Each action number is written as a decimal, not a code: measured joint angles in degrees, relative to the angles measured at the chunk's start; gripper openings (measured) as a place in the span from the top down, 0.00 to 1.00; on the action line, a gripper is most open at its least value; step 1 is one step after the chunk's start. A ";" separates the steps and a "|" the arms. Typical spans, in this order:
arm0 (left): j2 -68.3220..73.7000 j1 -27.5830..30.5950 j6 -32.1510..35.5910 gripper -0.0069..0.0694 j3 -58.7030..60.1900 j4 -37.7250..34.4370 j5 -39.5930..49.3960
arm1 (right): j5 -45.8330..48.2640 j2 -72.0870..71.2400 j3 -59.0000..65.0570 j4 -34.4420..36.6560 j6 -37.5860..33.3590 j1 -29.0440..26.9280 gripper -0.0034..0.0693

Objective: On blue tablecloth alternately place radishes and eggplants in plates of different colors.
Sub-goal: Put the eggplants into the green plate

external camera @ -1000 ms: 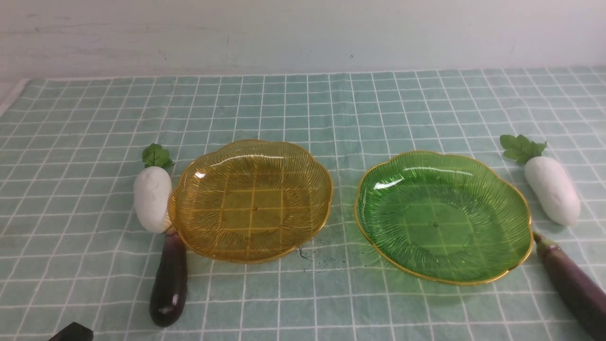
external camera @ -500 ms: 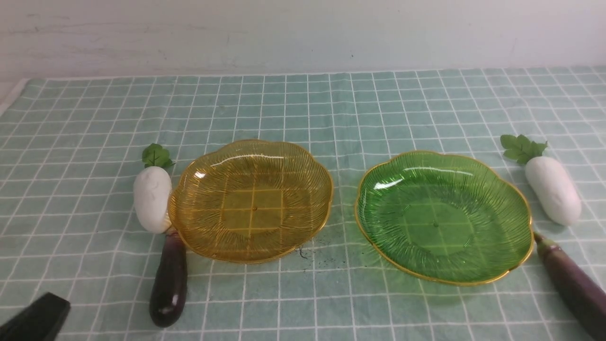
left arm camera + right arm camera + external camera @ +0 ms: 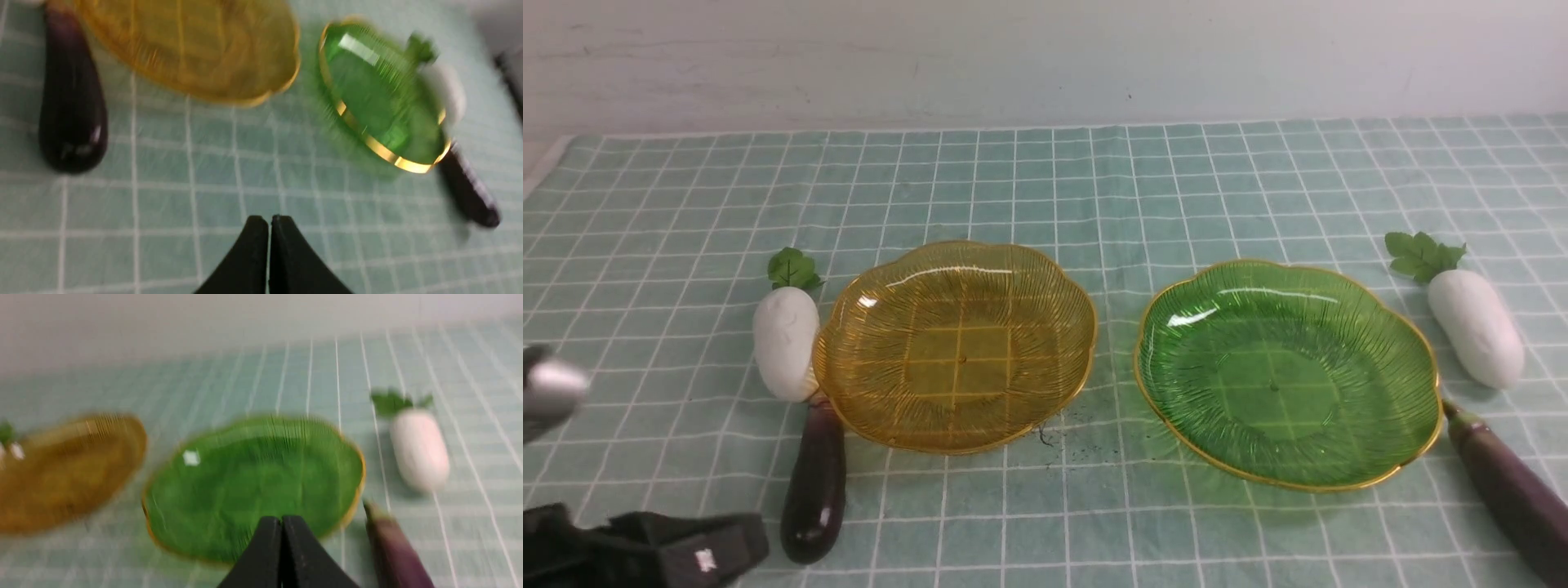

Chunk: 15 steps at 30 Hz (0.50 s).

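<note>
The left gripper [image 3: 269, 218] hung clenched, holding nothing, over the near left corner of the blue tablecloth [image 3: 1045, 180]. A radish [image 3: 784, 343] lay against the left rim of the yellow plate [image 3: 956, 351], with an eggplant [image 3: 814, 482] just in front of it, nearer the robot. Right of them sat the green plate [image 3: 1282, 376], with the second radish [image 3: 1474, 327] and second eggplant [image 3: 1507, 490] along its right edge. The right gripper [image 3: 282, 518] was clenched too, holding nothing.
</note>
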 joint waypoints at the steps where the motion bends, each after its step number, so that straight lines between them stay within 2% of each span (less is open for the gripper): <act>1: 1.92 0.00 0.60 0.92 -0.44 0.66 1.87 | 2.18 3.10 -0.66 -2.01 0.54 0.00 0.97; 3: 8.76 0.00 3.26 0.92 -1.81 1.72 5.84 | 5.55 12.15 -2.54 -6.75 4.52 0.00 0.97; 6: 15.16 0.00 6.28 0.92 -2.45 1.77 7.44 | 4.78 20.29 -4.22 -9.02 8.37 0.00 0.97; 10: 18.28 0.00 8.25 0.92 -2.56 1.72 7.47 | 2.28 28.58 -6.59 -11.61 10.05 0.00 0.96; 13: 18.86 0.00 8.67 0.92 -2.56 1.72 6.86 | 0.34 33.14 -7.29 -12.05 11.19 0.00 0.92; 15: 18.86 0.00 8.95 0.92 -2.56 1.64 6.18 | -2.38 37.20 -7.40 -12.66 11.65 0.00 0.83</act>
